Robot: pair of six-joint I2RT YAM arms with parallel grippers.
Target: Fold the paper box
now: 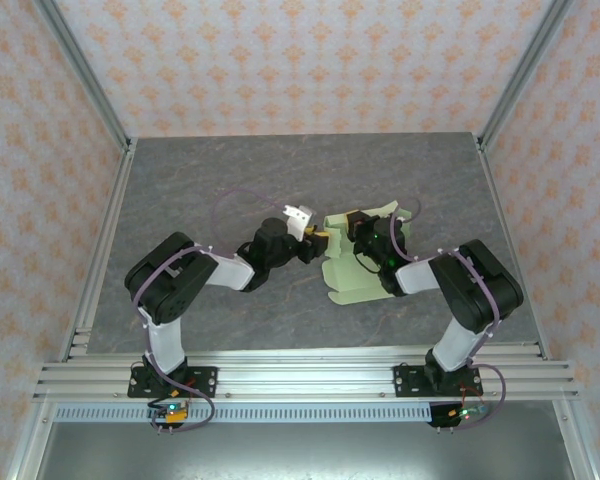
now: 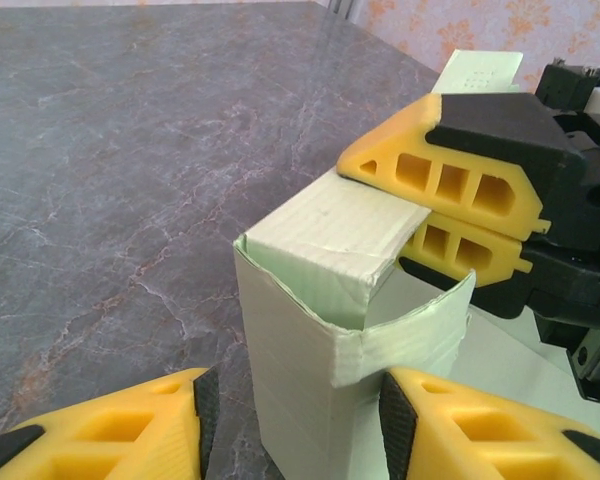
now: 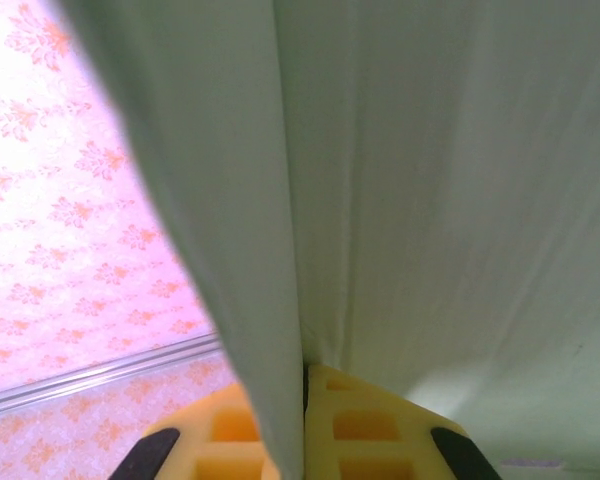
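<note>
Top external: paper box lies right of centre on the grey counter. Its lower part is a flat pale-green sheet; its upper part is raised under the right arm. Left arm reaches in from the lower left, with the left pincer at the box's left edge.

Left wrist: the box's folded section stands upright at bottom centre as an open-topped rectangular tube, with creased walls and the near wall's rim cut in a shallow curve. Left pincer is about half open and straddles the tube. A strip of counter shows between the left pad and the box wall, so it isn't clamped. The right-hand pad looks to be just touching the other wall, though the frame edge cuts it off, so I'm not sure.

Right pincer comes in from the upper right of that frame. Its yellow fingers are closed on the top flap, one above and one below it. The flap is bent over the tube's mouth and lies roughly level.

Right wrist: pale-green card takes up most of the frame. Its edge runs down into the seam between the two yellow fingers at bottom centre, pinched tight. Pink patterned wallpaper shows on the left.
</note>
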